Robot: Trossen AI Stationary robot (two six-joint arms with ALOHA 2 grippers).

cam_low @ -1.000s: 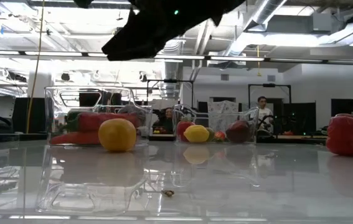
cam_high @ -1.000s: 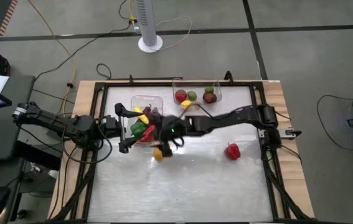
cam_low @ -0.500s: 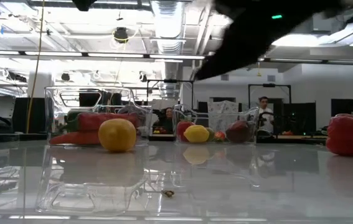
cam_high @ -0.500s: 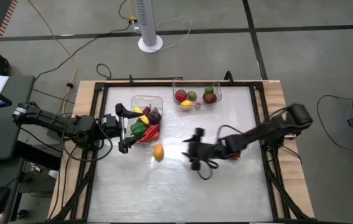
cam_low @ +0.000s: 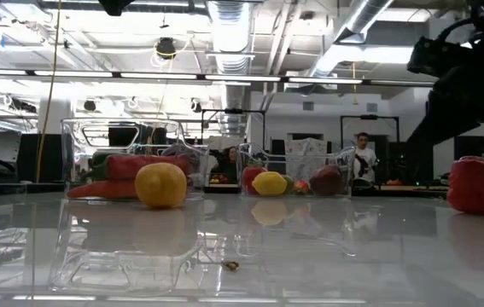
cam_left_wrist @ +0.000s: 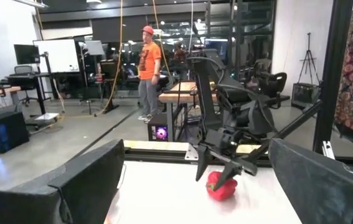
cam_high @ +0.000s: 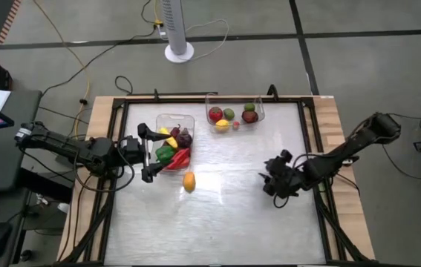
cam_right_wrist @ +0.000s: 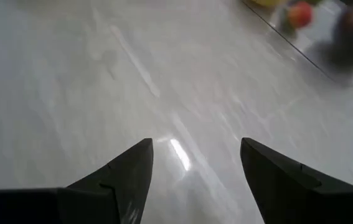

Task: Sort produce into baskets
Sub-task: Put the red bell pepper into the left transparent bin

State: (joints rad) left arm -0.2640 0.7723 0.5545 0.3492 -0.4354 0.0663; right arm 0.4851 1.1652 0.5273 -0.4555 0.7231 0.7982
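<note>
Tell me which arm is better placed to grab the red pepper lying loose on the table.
Right. The right gripper hangs open directly over the red pepper, while the left gripper waits across the table beside the left basket.

red pepper point(cam_low: 483, 184) | orange fruit point(cam_high: 188, 181) | clear baskets point(cam_high: 177, 119) | white table point(cam_high: 217, 215)

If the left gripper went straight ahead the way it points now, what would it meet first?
Probably the red pepper. In the left wrist view, the open left gripper looks across bare table at the pepper, with the right gripper directly above it. Depth is unclear; the near bin sits just beside its line.
</note>
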